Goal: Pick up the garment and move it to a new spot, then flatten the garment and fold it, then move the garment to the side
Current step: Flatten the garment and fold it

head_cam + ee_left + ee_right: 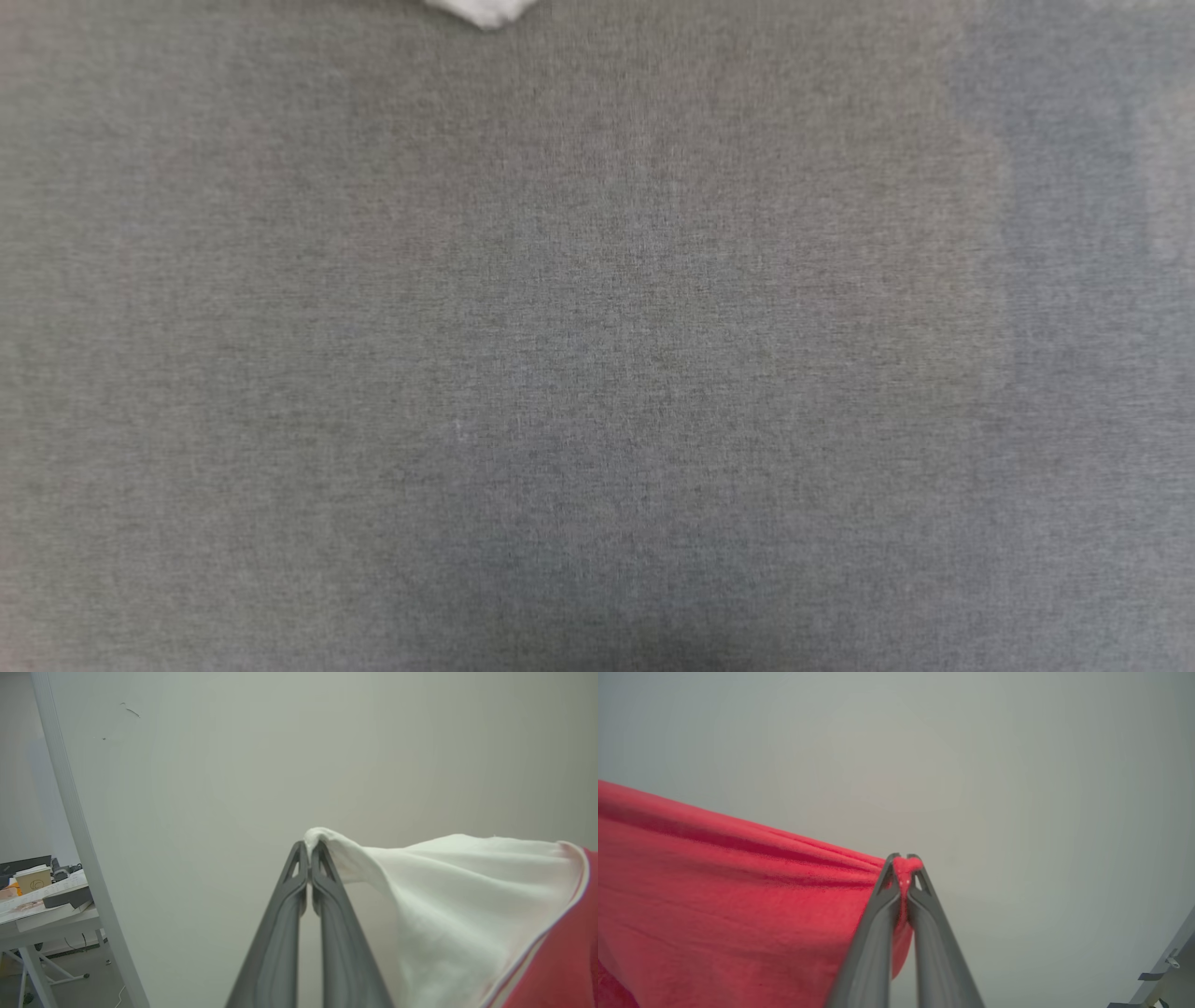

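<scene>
Garment (pixel 714 896) sits clamped in left pincer (pixel 309 846), right pincer (pixel 904 859).

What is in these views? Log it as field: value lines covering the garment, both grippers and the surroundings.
garment: red fabric with a white sleeve and striped trim, gripped at two points
left gripper: shut on the sleeve's edge
right gripper: shut on a pinch of red fabric
head view: grey woven surface; white cloth tip at top edge
background: pale wall; desk with paper cup
task stage: not yet laid flat or folded
</scene>
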